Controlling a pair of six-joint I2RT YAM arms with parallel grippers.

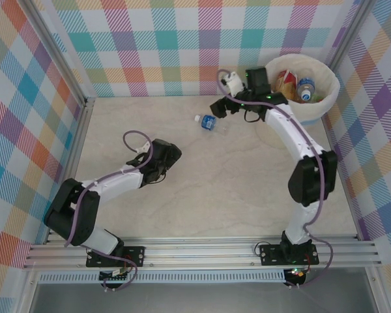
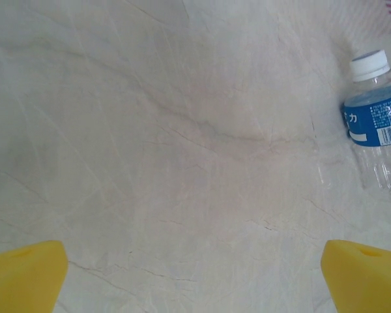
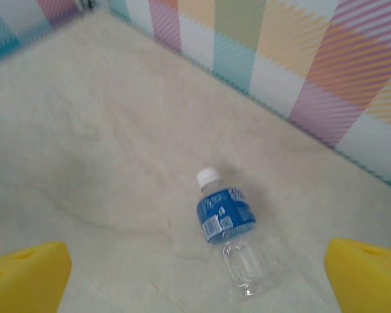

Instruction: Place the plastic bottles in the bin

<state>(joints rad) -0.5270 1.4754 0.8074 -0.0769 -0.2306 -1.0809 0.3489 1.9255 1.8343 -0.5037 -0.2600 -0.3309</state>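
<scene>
One clear plastic bottle [image 1: 208,122] with a blue label and white cap lies on its side on the marble table, toward the back. My right gripper [image 1: 233,109] hovers just right of it, open; in the right wrist view the bottle [image 3: 228,228] lies below, between the two yellow pads [image 3: 29,274], untouched. My left gripper [image 1: 166,164] is open low over the table's left middle, well short of the bottle [image 2: 378,124], which shows at its right edge. The cream bin [image 1: 328,88] stands in the back right corner and holds an orange-labelled bottle [image 1: 287,81] and a blue-labelled one [image 1: 305,90].
Plaid walls [image 1: 182,45] enclose the table on the left, back and right. The right arm's elbow [image 1: 311,179] stands near the right wall. An aluminium rail [image 1: 202,251] runs along the near edge.
</scene>
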